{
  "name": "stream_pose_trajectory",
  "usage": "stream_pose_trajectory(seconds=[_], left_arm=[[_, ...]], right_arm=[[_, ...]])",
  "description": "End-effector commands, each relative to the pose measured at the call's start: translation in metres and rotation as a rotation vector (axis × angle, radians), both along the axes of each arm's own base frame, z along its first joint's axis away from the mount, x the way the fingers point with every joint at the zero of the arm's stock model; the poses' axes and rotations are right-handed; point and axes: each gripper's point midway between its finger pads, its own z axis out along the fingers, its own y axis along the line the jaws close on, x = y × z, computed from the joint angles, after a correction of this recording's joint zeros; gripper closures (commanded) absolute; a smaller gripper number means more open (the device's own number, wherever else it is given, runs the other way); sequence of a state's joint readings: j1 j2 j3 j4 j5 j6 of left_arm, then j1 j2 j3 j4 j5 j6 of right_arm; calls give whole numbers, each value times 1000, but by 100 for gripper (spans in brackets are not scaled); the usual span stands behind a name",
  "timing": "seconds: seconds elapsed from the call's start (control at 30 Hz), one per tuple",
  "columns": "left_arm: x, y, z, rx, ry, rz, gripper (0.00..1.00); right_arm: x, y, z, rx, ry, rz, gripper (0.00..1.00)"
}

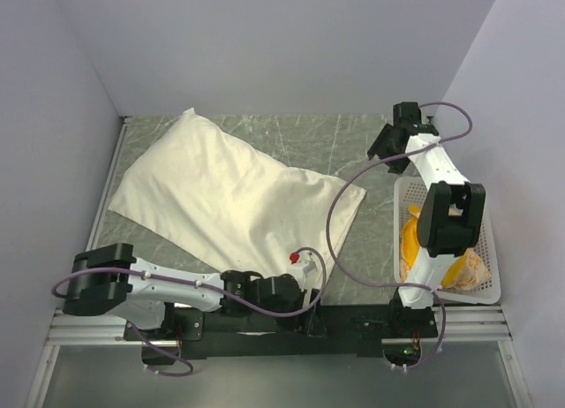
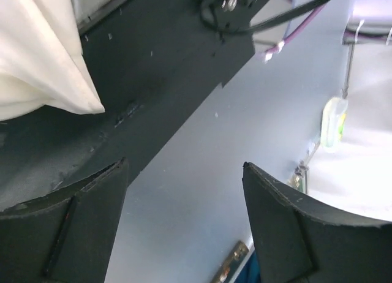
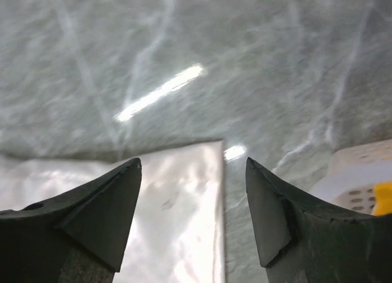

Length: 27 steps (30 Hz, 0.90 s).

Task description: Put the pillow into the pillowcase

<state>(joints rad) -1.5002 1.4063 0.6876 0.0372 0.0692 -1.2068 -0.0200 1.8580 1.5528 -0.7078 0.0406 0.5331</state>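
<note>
Pillowcase (image 1: pixel 221 196): cream, wrinkled, plump; seen whole only from above, on the marbled bench (image 1: pixel 300 139). Left fingers (image 2: pixel 67 228): apart, empty; its corner ahead-left. Right fingers (image 3: pixel 98 215): apart, empty; slotted white basket (image 3: pixel 361 173) to the right.

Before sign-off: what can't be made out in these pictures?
No view shows the puffy printed cream cushion; the plain cream fabric sack bulges and may cover it.
Top view: the sack's opening is lost among folds; both wrist views show only corners.
Top view: the right arm covers most of the yellow items in the white slotted basket; the right wrist view crops them.
</note>
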Motion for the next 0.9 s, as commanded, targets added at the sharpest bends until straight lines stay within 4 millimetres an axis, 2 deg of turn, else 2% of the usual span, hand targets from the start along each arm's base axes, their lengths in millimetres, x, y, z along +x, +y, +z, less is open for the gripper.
stream_pose_trajectory(seconds=[0.0, 0.03, 0.07, 0.1, 0.13, 0.17, 0.2, 0.23, 0.27, 0.3, 0.33, 0.37, 0.4, 0.43, 0.5, 0.53, 0.6, 0.63, 0.67, 0.73, 0.87], left_arm=[[38, 5, 39, -15, -151, 118, 19], [50, 17, 50, 15, -177, 161, 19], [70, 26, 55, 31, -202, 230, 17], [91, 37, 60, 55, -244, 315, 16], [104, 48, 77, 26, -254, 366, 16], [130, 63, 79, 39, -258, 450, 16], [141, 72, 84, 25, -257, 489, 16], [152, 85, 92, 0, -280, 520, 16], [175, 104, 91, 29, -295, 597, 14], [185, 117, 98, 28, -319, 646, 14], [198, 132, 100, 58, -362, 696, 12], [213, 149, 101, 78, -374, 760, 10], [220, 157, 105, 71, -400, 777, 10], [224, 161, 106, 64, -403, 784, 10], [239, 175, 104, 77, -421, 823, 10], [241, 175, 104, 69, -421, 810, 10], [244, 175, 106, 59, -448, 804, 4], [244, 173, 106, 50, -455, 794, 4], [245, 175, 105, 53, -462, 798, 1], [245, 178, 103, 54, -467, 812, 1], [243, 180, 95, 42, -456, 831, 1]], right_arm=[[-2, 61, 52, 51, -180, 157, 23], [-6, 76, 53, 67, -186, 185, 23], [-6, 90, 58, 83, -215, 221, 22], [-18, 116, 57, 108, -218, 286, 22], [-24, 128, 59, 120, -225, 295, 22], [-29, 142, 61, 125, -249, 327, 21], [-45, 156, 58, 126, -249, 362, 21], [-55, 181, 62, 146, -279, 412, 21], [-67, 194, 59, 152, -285, 443, 20], [-86, 197, 50, 154, -277, 454, 20], [-104, 216, 46, 188, -276, 495, 20], [-118, 224, 32, 209, -280, 524, 20], [-129, 232, 38, 243, -302, 537, 20], [-144, 249, 37, 263, -319, 585, 20], [-168, 250, 23, 258, -301, 610, 19], [-177, 254, 21, 261, -310, 627, 18], [-196, 247, 12, 282, -312, 644, 16], [-200, 244, 11, 288, -323, 643, 13], [-207, 233, 9, 280, -336, 628, 1], [-214, 225, 12, 267, -354, 634, 0], [-219, 200, 34, 230, -455, 585, 0]])
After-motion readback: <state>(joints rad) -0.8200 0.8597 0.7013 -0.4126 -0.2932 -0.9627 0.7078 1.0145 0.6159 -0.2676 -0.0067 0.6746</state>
